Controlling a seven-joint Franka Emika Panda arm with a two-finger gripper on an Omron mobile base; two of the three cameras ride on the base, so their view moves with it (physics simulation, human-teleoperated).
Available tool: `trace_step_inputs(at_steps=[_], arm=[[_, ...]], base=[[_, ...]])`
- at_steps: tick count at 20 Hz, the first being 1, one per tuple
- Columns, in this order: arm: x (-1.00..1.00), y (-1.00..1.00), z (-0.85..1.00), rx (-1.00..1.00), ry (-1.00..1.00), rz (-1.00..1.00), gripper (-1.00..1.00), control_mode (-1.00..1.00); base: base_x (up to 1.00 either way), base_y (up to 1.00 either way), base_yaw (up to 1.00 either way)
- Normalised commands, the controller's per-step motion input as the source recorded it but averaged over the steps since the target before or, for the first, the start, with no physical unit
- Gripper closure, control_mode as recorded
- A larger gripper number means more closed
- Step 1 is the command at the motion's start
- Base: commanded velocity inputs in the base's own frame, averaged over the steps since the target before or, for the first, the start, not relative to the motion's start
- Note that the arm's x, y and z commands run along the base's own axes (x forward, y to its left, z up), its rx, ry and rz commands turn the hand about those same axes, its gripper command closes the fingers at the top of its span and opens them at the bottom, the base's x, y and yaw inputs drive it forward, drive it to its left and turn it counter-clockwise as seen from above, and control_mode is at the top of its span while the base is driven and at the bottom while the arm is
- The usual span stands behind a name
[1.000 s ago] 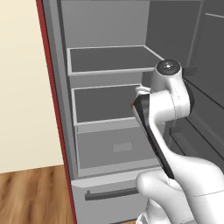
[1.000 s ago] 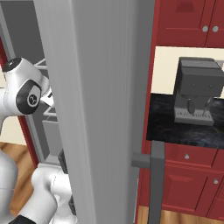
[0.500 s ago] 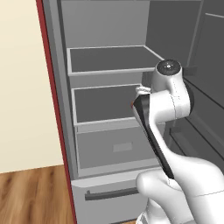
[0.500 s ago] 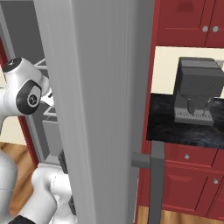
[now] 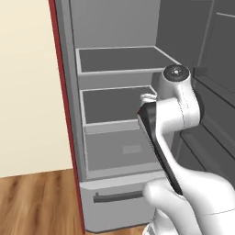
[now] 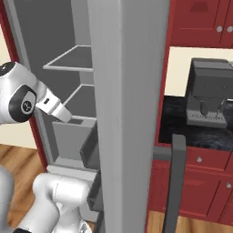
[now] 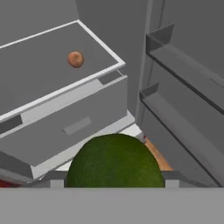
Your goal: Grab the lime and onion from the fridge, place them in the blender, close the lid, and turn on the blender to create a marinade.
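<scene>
- The lime [image 7: 114, 161] sits low centre in the hand view, large and close, held between the tool's [image 7: 114, 180] fingers, which are clamped on it.
- The onion [image 7: 75, 59] lies upper left on a fridge [image 5: 119, 59] shelf [image 7: 52, 65], well apart from the lime.
- A grey drawer [image 7: 70, 127] sits just under that shelf.

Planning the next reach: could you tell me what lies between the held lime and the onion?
In the hand view, only bare shelf and the drawer front separate lime from onion.
</scene>
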Motion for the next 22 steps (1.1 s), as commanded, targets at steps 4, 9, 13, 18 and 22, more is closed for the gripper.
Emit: trace_step_inputs(at_steps=[4, 9, 13, 18, 22], arm=[[0.00, 0.00, 0.00, 0.00, 0.00, 0.00, 1.00, 1.00], [0.00, 0.00, 0.00, 0.00, 0.00, 0.00, 1.00, 1.00], [0.00, 0.00, 0.00, 0.00, 0.00, 0.00, 1.00, 1.00], [0.00, 0.00, 0.00, 0.00, 0.00, 0.00, 1.00, 1.00], [0.00, 0.00, 0.00, 0.00, 0.00, 0.00, 1.00, 1.00]], base=[[-0.64, 0.52, 0.10], [-0.73, 0.33, 0.11], [-0.92, 0.30, 0.08], [-1.00, 0.12, -0.07], [-1.00, 0.29, -0.35]])
